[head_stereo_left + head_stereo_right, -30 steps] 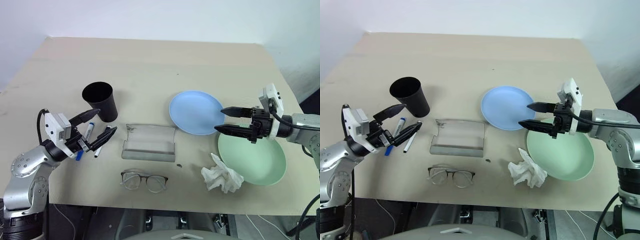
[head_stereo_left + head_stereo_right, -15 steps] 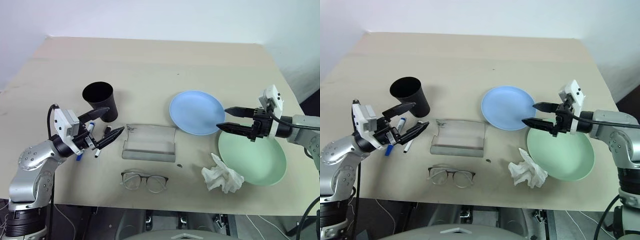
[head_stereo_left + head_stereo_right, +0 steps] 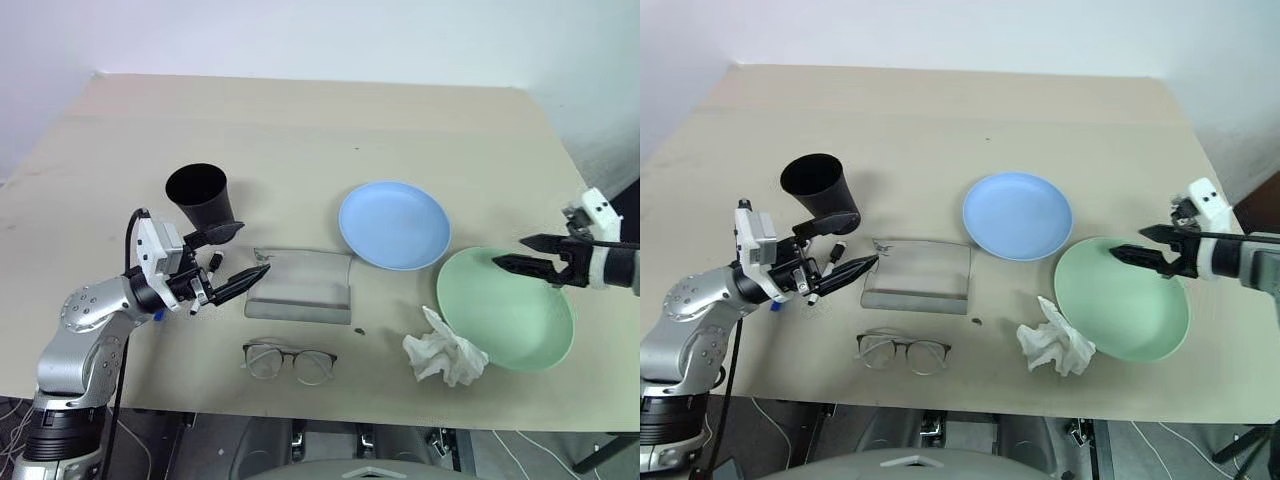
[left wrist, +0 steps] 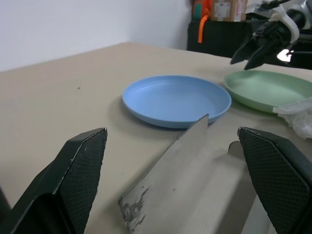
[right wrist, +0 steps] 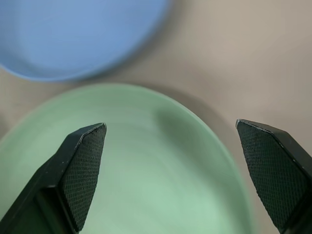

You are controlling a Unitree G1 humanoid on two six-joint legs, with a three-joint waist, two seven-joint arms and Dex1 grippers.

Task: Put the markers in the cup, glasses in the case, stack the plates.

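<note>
None of the three jobs looked finished. Toward the left edge of the table the glossy black cup stood upright and seemingly empty, widening to its rim. Just in front of it the left gripper hung with its jaws spread wide and nothing between them. It pointed toward the case and hid most of the markers; only a black cap, a bit of white barrel and a blue end peeked out beside it.

Near the table's middle lay the grey felt-like case, open and empty, its paler lining showing. The glasses, thin dark frames with clear roundish lenses, lay flat between the case and the front edge, apart from it.

Further right, the light blue plate and the larger mint green plate sat side by side, rims nearly touching but unstacked. A crumpled white tissue rested against the green plate's front rim. The right gripper hovered over the green plate's far-right rim, jaws parted and empty.

So the markers, glasses and plates all appeared still to be dealt with.
</note>
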